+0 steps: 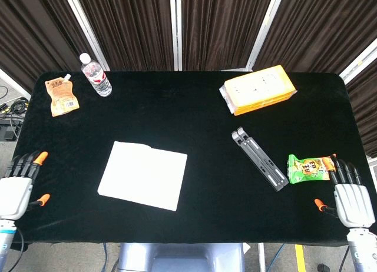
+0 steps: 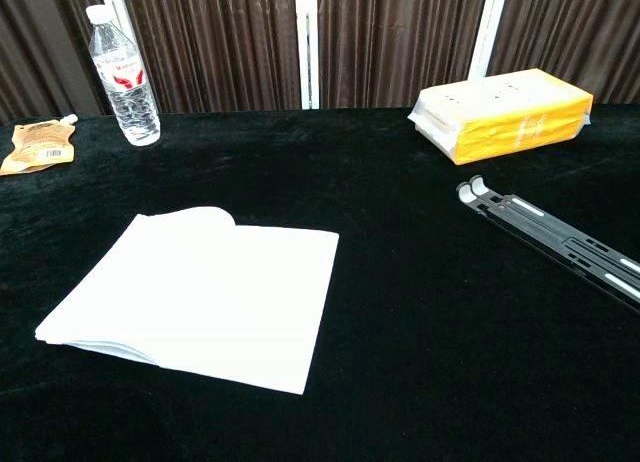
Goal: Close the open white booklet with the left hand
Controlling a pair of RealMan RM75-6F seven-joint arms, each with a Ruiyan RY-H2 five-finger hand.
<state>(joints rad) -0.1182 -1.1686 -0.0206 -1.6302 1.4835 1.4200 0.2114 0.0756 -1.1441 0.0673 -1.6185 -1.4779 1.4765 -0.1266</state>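
Left hand (image 1: 16,189): at the front-left corner of the desk (image 1: 194,125), over its left edge; fingers spread, palm down, holding nothing. Seen in head view only. Well apart from the booklet.
Orange pouch (image 1: 61,97): flat near the back-left corner, spout toward the back edge.
Water bottle (image 1: 96,75): upright just right of the pouch, near the back edge; clear, white cap, red label.
White booklet (image 1: 143,175): on the desk left of centre, toward the front edge, slightly rotated. Lies flat; in chest view the back-left corner of the top sheet curls up a little (image 2: 196,293). Nothing touches it.
Yellow package (image 1: 258,89): flat, right of centre near the back edge, long side angled toward the back-right corner.
Black folding stand (image 1: 259,158): collapsed flat, right of centre, running diagonally from mid-desk toward the front-right.
Green snack bag (image 1: 312,167): flat near the right edge, just right of the stand's lower end, not touching it as far as can be told.
Right hand (image 1: 352,192): at the front-right corner, fingers spread and pointing toward the back edge, empty; fingertips well above the snack bag's right end. Head view only.
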